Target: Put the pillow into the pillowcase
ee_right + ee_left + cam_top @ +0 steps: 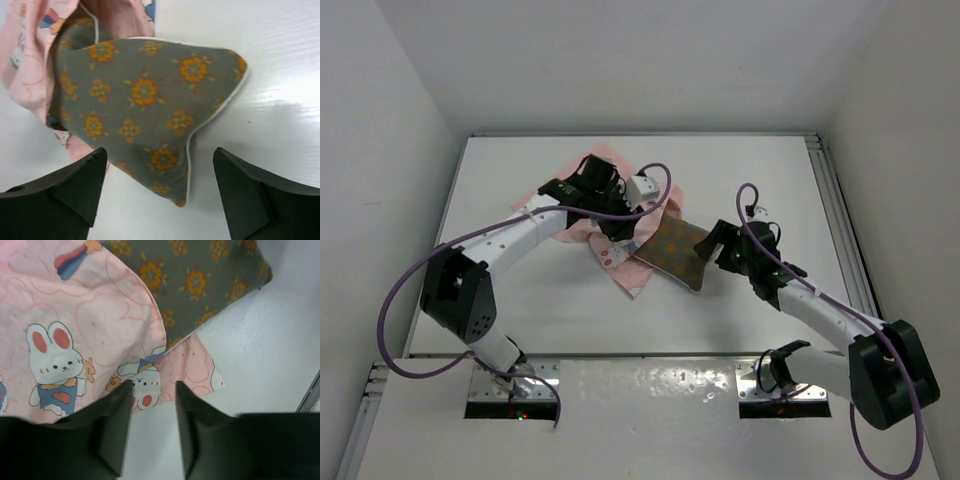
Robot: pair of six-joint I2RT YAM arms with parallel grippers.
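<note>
Nearest the arm bases, the right gripper (157, 167) hangs with its jaws wide apart, straddling the near corner of the pillow (145, 95) without clamping it. That corner and a good part of the olive-brown cushion lie bare on the white bench (280, 75). Farther in, the pillow's other end sits inside the mouth of the pillowcase (75, 315), whose pink cloth wraps over its top and side edges. Beyond that, the left gripper (153, 390) stands with its jaws parted over the case's hem, with bare bench between them and no cloth pinched. The rest of the case lies bunched at the far side. By my judgement the insertion is partly done. The exposed end needs pushing in and the case drawing over it.
</note>
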